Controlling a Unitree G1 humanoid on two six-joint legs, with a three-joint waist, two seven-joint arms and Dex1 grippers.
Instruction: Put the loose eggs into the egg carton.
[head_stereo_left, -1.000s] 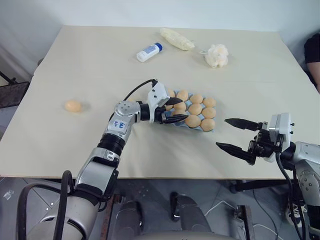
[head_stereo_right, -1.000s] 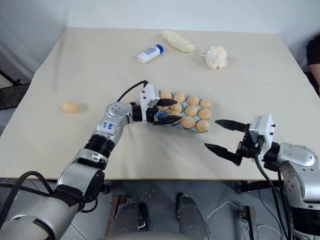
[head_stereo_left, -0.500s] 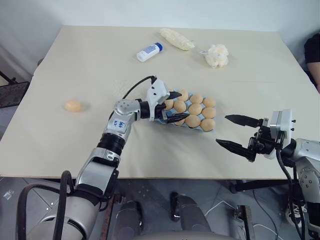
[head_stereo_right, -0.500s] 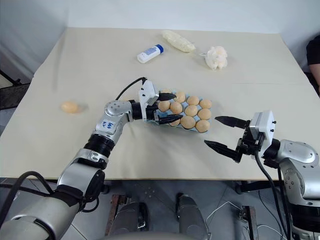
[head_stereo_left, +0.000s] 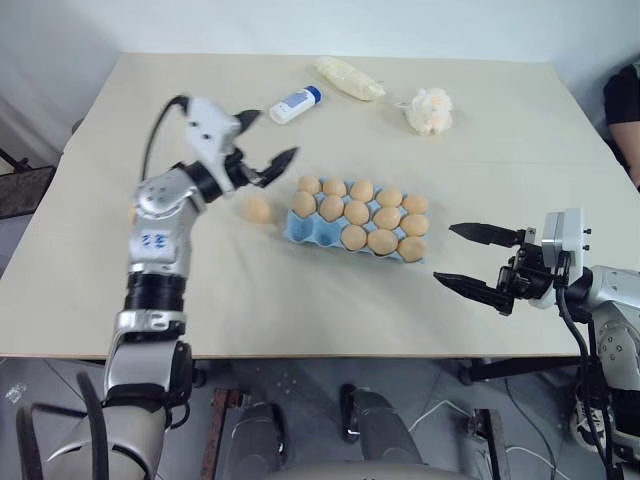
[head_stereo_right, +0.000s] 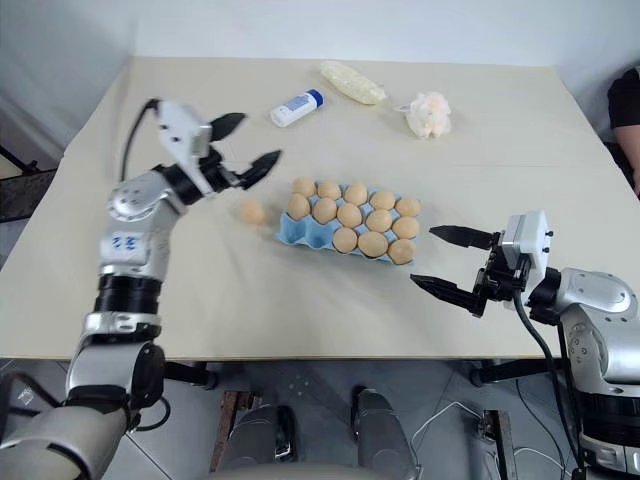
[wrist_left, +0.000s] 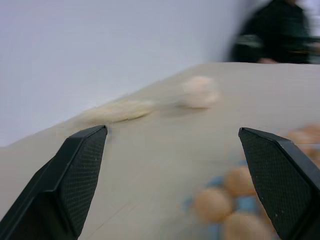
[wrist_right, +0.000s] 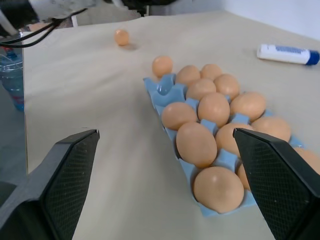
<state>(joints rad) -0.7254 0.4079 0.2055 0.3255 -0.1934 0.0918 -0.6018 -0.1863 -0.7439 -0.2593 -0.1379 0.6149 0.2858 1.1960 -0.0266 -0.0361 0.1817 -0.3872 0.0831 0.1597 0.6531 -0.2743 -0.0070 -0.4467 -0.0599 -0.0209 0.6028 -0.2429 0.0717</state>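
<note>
The egg carton (head_stereo_left: 356, 222) sits mid-table, nearly full, with one loose egg (head_stereo_left: 256, 208) just beside its left end. A second egg (wrist_right: 121, 36) (plain in the right wrist view) lies further left. The left gripper (head_stereo_left: 258, 141) hangs spread above the table; the right gripper (head_stereo_left: 468, 257) is spread, right of the carton.

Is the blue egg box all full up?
Not full. The light blue moulded egg carton has an empty cup at its corner, and a tan egg lies loose on the table beside it.
</note>
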